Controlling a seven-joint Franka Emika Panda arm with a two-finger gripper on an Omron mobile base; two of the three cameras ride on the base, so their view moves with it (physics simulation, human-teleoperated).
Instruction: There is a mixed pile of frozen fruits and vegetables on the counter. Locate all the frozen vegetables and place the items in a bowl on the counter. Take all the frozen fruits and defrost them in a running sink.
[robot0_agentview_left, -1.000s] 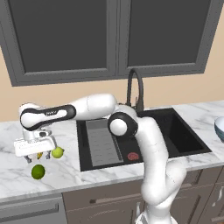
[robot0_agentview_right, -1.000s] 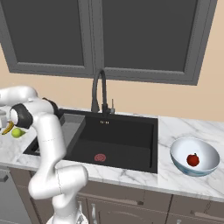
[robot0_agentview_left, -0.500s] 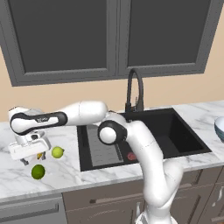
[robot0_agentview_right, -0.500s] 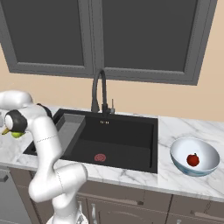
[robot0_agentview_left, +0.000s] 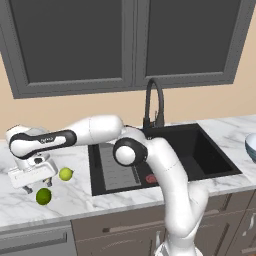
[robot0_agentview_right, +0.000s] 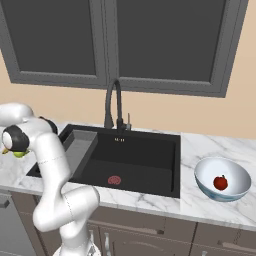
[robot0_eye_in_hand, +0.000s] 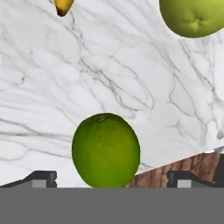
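Looking across the room, you see a white marble worktop with grey veins running along a tan wall, above brown-grey cabinet fronts, with two dark-panelled upper cabinets over it. A black sink is set into the worktop, with a grey ribbed tray at its left end, a reddish round drain on its floor, and a tall black arched faucet at its far edge.

Your arm reaches far out to the left of the sink, and the gripper hangs low over the worktop with its fingers spread wide, holding nothing. In the hand view the dark green ball lies on the marble between the two tips. In the left base view it sits near the front edge of the worktop, just near of the gripper, and the yellow-green ball lies just right of the gripper. A tip of the yellow banana shows at the top edge of the hand view.

Well to the right of the sink, the pale blue-white bowl rests on the worktop with the red round piece inside it.
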